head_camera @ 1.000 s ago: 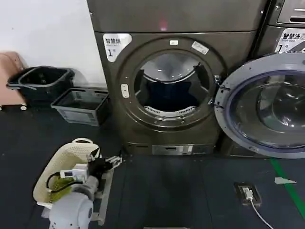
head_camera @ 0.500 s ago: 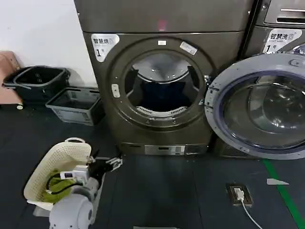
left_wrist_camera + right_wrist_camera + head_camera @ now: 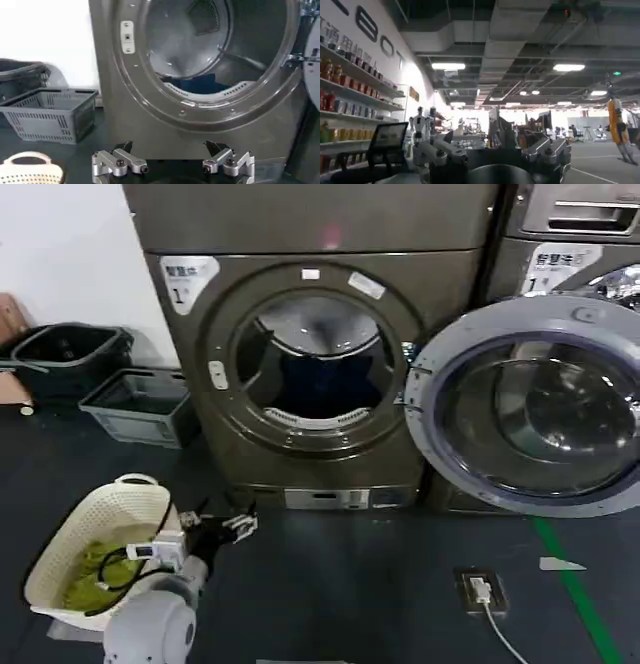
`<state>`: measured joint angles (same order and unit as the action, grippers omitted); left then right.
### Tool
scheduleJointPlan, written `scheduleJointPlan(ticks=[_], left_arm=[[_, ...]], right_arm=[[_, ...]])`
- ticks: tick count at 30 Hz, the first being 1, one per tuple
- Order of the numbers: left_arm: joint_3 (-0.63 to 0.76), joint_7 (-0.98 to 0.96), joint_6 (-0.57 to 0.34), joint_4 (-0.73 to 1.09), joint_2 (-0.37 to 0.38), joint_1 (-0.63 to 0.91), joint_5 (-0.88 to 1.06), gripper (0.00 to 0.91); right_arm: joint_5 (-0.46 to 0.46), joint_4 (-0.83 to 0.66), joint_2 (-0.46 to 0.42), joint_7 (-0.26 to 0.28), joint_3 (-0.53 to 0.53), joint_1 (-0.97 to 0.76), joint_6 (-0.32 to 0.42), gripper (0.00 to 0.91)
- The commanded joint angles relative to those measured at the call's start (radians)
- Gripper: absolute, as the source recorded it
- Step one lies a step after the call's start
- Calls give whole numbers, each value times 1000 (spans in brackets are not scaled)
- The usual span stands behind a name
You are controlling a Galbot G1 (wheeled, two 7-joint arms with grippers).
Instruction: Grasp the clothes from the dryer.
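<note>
My left gripper (image 3: 172, 165) sits low in front of the dryer (image 3: 300, 244), fingers (image 3: 117, 162) spread wide, holding nothing. Dark blue clothes (image 3: 197, 85) lie inside the drum. My right gripper (image 3: 492, 160) is spread wide too, empty.

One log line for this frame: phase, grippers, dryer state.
phase: approach | left gripper: open, low, facing dryer, holding nothing | right gripper: open, aimed away | door: swung open | dark blue clothes in drum

floor (image 3: 330, 584): dark | on it: dryer (image 3: 300, 364), white basket (image 3: 90, 549), grey crate (image 3: 135, 404)
</note>
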<state>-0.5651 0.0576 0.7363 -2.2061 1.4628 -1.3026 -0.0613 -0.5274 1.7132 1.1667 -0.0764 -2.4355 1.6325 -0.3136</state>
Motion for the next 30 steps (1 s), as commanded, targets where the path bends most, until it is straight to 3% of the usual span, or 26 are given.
scheduleJointPlan(ticks=[1, 16, 30], left_arm=[[0, 1, 49, 2, 0, 1, 1, 907], [7, 4, 49, 8, 1, 5, 12, 907], [13, 6, 49, 9, 2, 3, 22, 907]], right_arm=[[-1, 0, 0, -1, -1, 0, -1, 907], [0, 2, 6, -2, 6, -3, 0, 907], [-33, 8, 11, -45, 2, -2, 46, 907]])
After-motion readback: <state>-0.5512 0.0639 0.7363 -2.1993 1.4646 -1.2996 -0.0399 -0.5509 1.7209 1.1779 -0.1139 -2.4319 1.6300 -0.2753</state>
